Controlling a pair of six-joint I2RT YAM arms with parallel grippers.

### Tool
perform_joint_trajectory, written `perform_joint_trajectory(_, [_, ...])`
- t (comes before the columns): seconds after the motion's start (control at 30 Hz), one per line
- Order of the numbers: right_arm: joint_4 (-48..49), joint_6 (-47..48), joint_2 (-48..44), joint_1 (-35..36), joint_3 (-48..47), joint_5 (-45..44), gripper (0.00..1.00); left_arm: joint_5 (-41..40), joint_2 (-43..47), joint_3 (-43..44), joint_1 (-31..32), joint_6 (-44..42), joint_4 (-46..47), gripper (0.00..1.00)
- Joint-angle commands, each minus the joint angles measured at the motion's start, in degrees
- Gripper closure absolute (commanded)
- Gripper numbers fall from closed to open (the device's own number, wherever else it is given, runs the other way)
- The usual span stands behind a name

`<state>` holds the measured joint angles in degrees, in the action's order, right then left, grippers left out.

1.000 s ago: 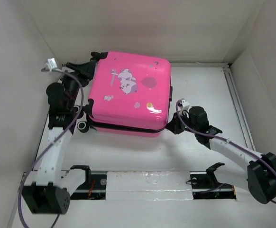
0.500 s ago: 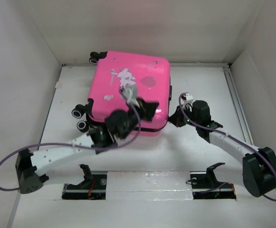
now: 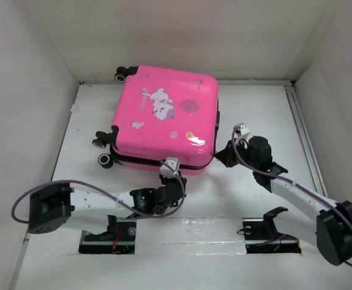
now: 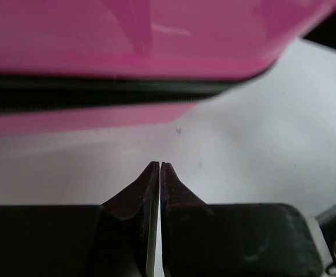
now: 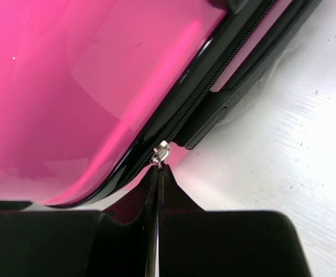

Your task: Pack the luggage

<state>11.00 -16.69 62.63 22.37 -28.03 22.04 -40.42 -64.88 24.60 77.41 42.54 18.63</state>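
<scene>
The luggage [image 3: 164,118], a glossy hot-pink hard-shell case with a cartoon print, lies flat and closed at the back of the table. Its black zipper band [image 4: 99,95] runs along the near side. My left gripper [image 3: 176,181] hovers low over the white table just in front of that side. In the left wrist view its jaws [image 4: 158,165] are shut with nothing between them, a short gap from the case. My right gripper [image 3: 222,158] sits at the case's near right corner. It is shut [image 5: 158,168] on the small silver zipper pull [image 5: 161,152].
Black wheels [image 3: 103,150] stick out at the case's left side and far corner [image 3: 123,73]. Two black arm rests [image 3: 109,232] [image 3: 267,225] stand on the strip at the near edge. White walls enclose the table, with a rail [image 3: 303,133] along the right.
My left arm swung from the case's far left side, across the lid, down to the table in front of it, and its gripper closed. The right gripper stayed at the corner on the zipper pull.
</scene>
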Motion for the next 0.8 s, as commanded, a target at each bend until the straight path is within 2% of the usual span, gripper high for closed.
perform_joint_trajectory(0.0, [2.4, -0.9, -5.8, 3.4, 3.8, -0.7, 1.00, -5.2, -5.5, 6.5, -3.1, -2.1, 5.5, 1.00])
perform_joint_trajectory(0.07, [-0.2, -1.7, -8.5, 5.2, 4.9, -2.0, 1.00, -5.2, -8.6, 7.0, -5.1, -3.9, 7.8, 1.00])
perform_joint_trajectory(0.17, [-3.4, -2.7, -10.8, 12.0, 6.1, -6.5, 1.00, -0.6, -10.1, 7.7, -10.9, -5.8, 13.8, 1.00])
perform_joint_trajectory(0.2, [-4.2, -3.3, -11.6, 12.0, 6.1, -6.5, 1.00, 0.6, -10.9, 8.4, -11.7, -6.5, 13.8, 1.00])
perform_joint_trajectory(0.37, [-5.5, -6.6, -11.7, 24.7, 5.4, -12.3, 1.00, 1.8, -14.7, 12.8, -13.0, -9.3, 15.3, 1.00])
perform_joint_trajectory(0.47, [-5.5, -8.1, -8.2, 33.0, 2.1, -16.0, 1.00, 4.8, -16.4, 14.4, -13.5, -9.8, 17.2, 1.00])
perform_joint_trajectory(0.53, [-5.5, -8.1, -6.4, 36.1, 0.4, -19.0, 1.00, 5.4, -17.3, 15.0, -13.5, -9.8, 17.2, 1.00])
perform_joint_trajectory(0.67, [1.3, -8.1, -1.2, 37.0, -1.7, -22.4, 1.00, 8.2, -17.9, 15.7, -14.9, -9.8, 17.2, 1.00])
perform_joint_trajectory(0.73, [7.1, -8.1, 1.2, 37.0, -1.2, -24.5, 1.00, 10.5, -17.4, 15.7, -16.2, -9.0, 18.0, 1.00])
perform_joint_trajectory(0.77, [13.1, -8.8, 4.0, 37.0, -1.1, -25.6, 1.00, 11.8, -16.6, 15.7, -16.8, -8.3, 18.0, 1.00])
